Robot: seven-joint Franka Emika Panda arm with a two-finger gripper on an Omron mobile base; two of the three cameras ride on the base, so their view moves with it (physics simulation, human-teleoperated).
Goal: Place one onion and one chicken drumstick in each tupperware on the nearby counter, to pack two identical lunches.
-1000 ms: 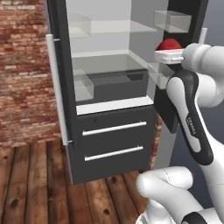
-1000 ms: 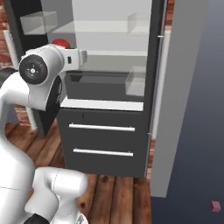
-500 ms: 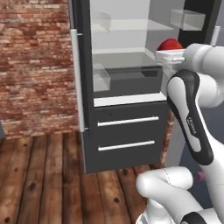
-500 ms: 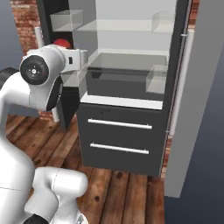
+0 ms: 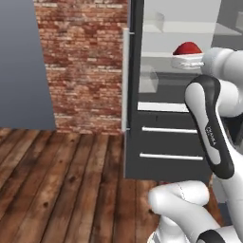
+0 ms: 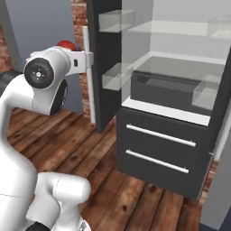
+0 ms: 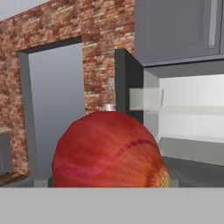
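A smooth, round red onion [image 7: 108,151], faintly streaked, sits gripped in the wide-set claw [image 5: 190,59], held high beside the open fridge [image 6: 167,94]. Since a second ago the base has swung, so the brick wall [image 5: 85,61] and plank floor [image 5: 61,185] now fill more of the left base view.

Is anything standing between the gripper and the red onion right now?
Nothing visible does. The smooth, round, bright red onion sits right at the gripper and looms close in the hand view, with no object between them.
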